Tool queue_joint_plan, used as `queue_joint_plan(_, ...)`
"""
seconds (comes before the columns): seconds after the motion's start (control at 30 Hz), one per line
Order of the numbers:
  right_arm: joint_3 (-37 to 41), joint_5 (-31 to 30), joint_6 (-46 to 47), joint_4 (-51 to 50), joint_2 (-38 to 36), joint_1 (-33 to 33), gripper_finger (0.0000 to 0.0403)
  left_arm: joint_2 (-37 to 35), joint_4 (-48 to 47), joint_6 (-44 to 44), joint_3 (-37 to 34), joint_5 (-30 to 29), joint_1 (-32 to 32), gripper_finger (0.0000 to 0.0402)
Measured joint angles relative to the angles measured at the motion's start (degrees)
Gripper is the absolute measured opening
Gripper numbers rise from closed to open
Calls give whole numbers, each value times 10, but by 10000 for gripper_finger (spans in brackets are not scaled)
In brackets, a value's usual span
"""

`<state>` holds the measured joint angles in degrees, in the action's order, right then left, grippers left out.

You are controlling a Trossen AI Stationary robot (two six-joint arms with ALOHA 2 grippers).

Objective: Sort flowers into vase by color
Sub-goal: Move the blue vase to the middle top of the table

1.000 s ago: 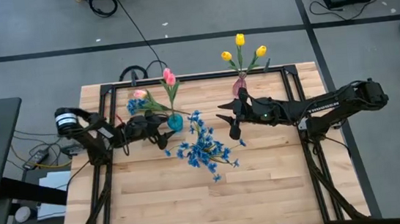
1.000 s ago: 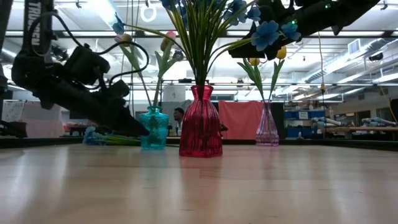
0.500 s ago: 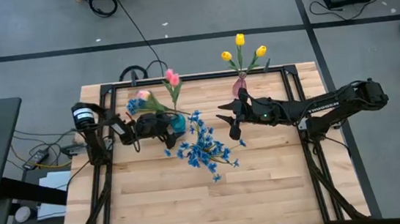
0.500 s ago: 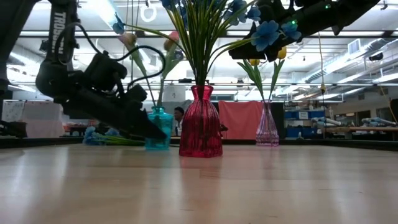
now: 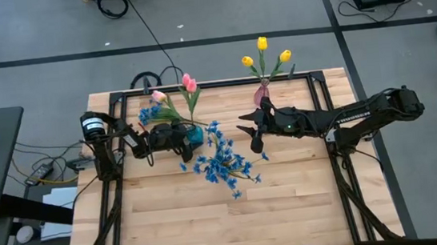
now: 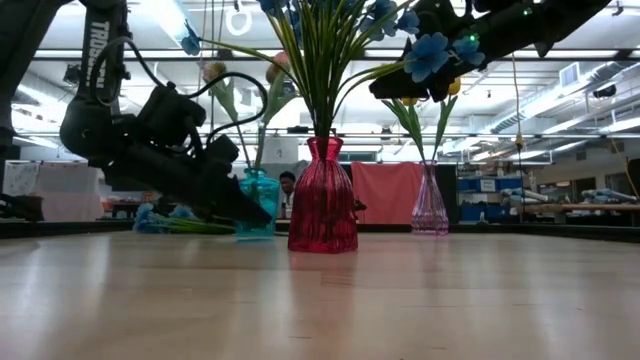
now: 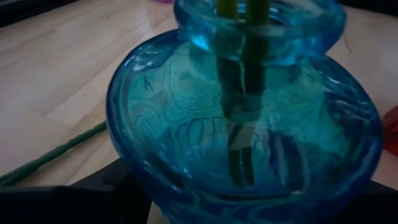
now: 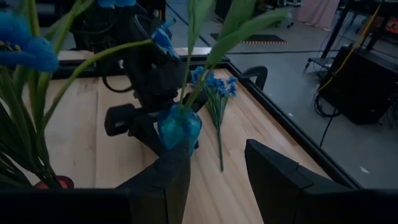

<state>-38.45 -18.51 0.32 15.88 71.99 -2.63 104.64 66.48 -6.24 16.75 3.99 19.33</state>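
Blue glass vase sits between the left tool's wide-spread fingers; right tool hovers half-open, empty.

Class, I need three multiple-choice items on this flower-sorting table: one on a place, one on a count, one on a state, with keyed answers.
1. Where does the loose blue spray lie?
A. On the table beside the blue vase
B. In the red vase
C. On the floor

2. How many yellow tulips are in the clear vase?
A. One
B. Three
C. Five

3. How do the right gripper's fingers stand?
A. Apart, empty
C. Shut on a tulip
B. Shut on a vase

Key:
1 A: the blue spray lies flat by the blue vase.
2 B: three yellow tulips top the clear vase.
3 A: the right gripper shows an empty gap.
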Motion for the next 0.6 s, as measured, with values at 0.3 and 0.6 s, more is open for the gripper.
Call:
queue_joint_plan(0.3,65,-5,29,86,0,-15,165,0,9,-31,39,23,19,292)
queue_joint_plan(0.6,141,-16,56,183,0,-21,165,0,-124,56,154,46,45,292)
